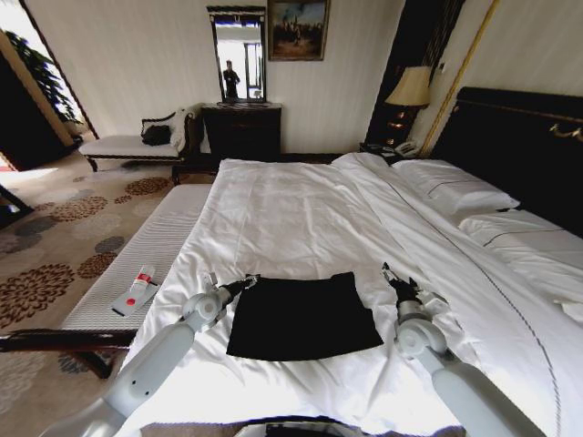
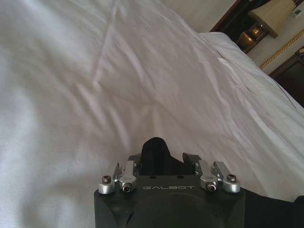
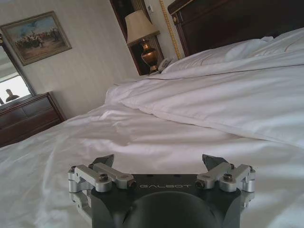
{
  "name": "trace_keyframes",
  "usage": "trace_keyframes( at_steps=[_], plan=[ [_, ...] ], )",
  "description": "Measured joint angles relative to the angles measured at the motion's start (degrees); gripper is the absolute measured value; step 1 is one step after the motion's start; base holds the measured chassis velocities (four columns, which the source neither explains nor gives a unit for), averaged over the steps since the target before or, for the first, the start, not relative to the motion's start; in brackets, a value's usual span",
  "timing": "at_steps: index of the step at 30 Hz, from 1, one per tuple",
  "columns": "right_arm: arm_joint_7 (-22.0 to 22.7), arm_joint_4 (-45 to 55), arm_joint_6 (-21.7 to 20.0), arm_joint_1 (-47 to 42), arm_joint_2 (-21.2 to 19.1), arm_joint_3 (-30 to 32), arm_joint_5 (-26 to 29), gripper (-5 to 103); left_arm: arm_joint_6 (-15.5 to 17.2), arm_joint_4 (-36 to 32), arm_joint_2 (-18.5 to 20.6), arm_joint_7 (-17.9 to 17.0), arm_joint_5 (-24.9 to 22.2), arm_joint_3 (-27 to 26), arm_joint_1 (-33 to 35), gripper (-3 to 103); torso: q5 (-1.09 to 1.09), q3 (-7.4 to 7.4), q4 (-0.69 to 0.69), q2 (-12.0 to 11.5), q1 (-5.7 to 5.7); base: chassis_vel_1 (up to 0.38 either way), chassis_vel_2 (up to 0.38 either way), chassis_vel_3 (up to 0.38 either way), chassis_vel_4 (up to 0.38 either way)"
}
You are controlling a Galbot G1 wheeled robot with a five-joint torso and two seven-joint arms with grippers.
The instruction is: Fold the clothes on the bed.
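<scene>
The clothes, a black T-shirt (image 1: 302, 319), lie folded into a rough rectangle on the white bed (image 1: 291, 218), near its foot. My left gripper (image 1: 248, 280) sits at the shirt's far left corner, closing on a pinch of black fabric (image 2: 154, 149) that sticks up between its fingers. My right gripper (image 1: 393, 276) hovers just right of the shirt's far right corner. In the right wrist view it (image 3: 158, 161) is open, with only white sheet beyond it. No lettering shows on the shirt.
A white-cushioned bench (image 1: 155, 255) runs along the bed's left side with a small white-and-red tube (image 1: 135, 291) on it. Pillows (image 1: 455, 191) and a dark headboard (image 1: 519, 137) are at the far right. A lamp (image 1: 410, 88) and a dresser (image 1: 241, 127) stand by the far wall.
</scene>
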Motion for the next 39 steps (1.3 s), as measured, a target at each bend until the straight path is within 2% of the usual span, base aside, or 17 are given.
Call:
trace_keyframes(
  at_steps=[1, 4, 6, 7, 10, 11, 13, 19, 28, 39],
  plan=[
    [0.0, 0.0, 0.0, 0.0, 0.0, 0.0, 0.0, 100, 0.0, 0.0, 0.0, 0.0, 0.0, 0.0, 0.0, 49, 0.00, 0.00, 0.00, 0.0, 0.00, 0.000, 0.000, 0.000, 0.000],
    [0.2, -0.4, -0.2, 0.1, 0.2, 0.0, 0.2, 100, 0.0, -0.2, 0.1, 0.2, -0.5, -0.4, 0.7, 32, 0.00, 0.00, 0.00, 0.0, 0.00, 0.000, 0.000, 0.000, 0.000],
    [0.2, -0.5, -0.2, 0.1, 0.2, 0.0, 0.2, 100, 0.0, -0.3, 0.1, 0.2, -0.6, -0.5, 0.9, 32, 0.00, 0.00, 0.00, 0.0, 0.00, 0.000, 0.000, 0.000, 0.000],
    [0.3, -0.5, -0.3, 0.4, 0.3, 0.0, 1.1, 100, -0.1, -0.4, 0.1, 0.2, -0.7, -0.6, 1.1, 27, 0.00, 0.00, -0.01, 0.0, 0.00, 0.000, 0.000, 0.000, 0.000],
    [4.5, 0.7, -3.2, 3.3, 0.8, -0.1, 10.2, 100, -0.5, -0.6, -0.4, 0.3, -0.7, -1.1, 1.8, 12, 0.00, 0.00, -0.01, 0.0, 0.00, 0.000, 0.000, 0.000, 0.000],
    [4.5, 0.7, -3.2, 3.3, 0.8, -0.1, 10.2, 100, -0.5, -0.6, -0.4, 0.3, -0.7, -1.1, 1.8, 12, 0.00, 0.00, -0.01, 0.0, 0.00, 0.000, 0.000, 0.000, 0.000],
    [5.4, 0.1, -4.1, 5.9, 1.0, -1.1, 12.3, 100, -1.0, -0.6, -0.6, 0.3, -1.0, -1.8, 2.0, 2, -0.02, 0.00, 0.02, 0.0, 0.00, 0.000, 0.000, 0.000, 0.000],
    [4.0, -1.7, -5.7, 10.6, 0.7, -5.9, 13.1, 100, -1.1, -0.3, 0.5, -0.1, -2.7, -4.5, 1.9, 1, -0.01, 0.00, -0.02, 0.0, 0.00, 0.000, 0.000, 0.000, 0.000],
    [0.7, -5.9, -6.1, 16.5, 1.2, -15.1, 12.1, 100, -1.1, -0.4, 2.5, -0.3, -4.2, -9.1, 3.8, 1, -0.01, 0.01, 0.02, 0.0, 0.01, 0.000, 0.000, 0.000, 0.000],
    [-5.4, -14.3, -5.5, 21.7, 2.3, -21.9, 12.9, 100, -1.1, -1.5, 2.1, -0.3, -3.1, -9.8, 5.5, 1, 0.00, 0.00, 0.01, 0.0, 0.01, 0.000, 0.000, 0.000, 0.000]
  ],
)
